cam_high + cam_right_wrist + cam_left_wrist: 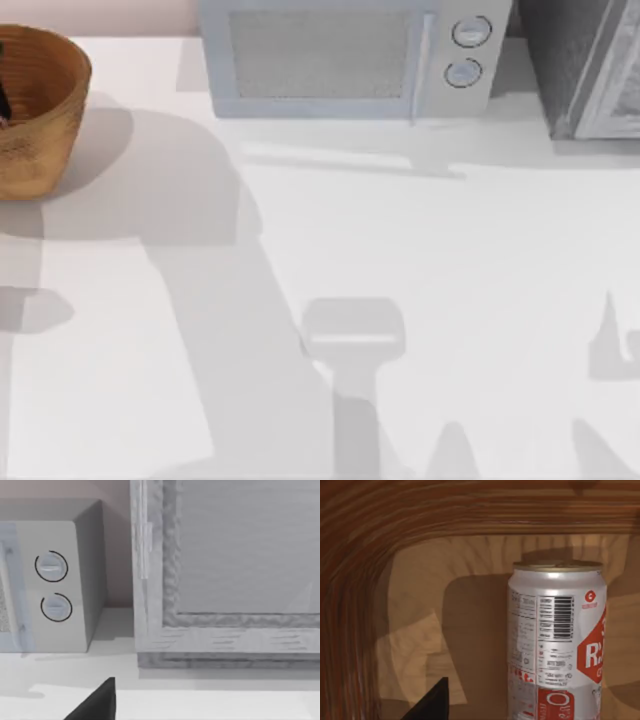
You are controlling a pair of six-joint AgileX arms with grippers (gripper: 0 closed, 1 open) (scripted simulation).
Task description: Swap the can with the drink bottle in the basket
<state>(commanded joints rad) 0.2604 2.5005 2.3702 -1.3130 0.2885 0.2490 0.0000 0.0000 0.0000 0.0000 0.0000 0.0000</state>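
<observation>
The basket stands at the table's far left corner, cut by the edge of the top view. The left wrist view looks into its ribbed orange-brown inside. The can, white with red label markings and a tan-gold top, stands upright on the basket floor. A dark part of my left gripper sits low in the basket, beside the can and apart from it. My right gripper hangs over the table facing the back right. The drink bottle is out of view.
A pale microwave with two round knobs stands along the back edge. A grey cabinet stands at the back right corner. Arm shadows lie across the white table.
</observation>
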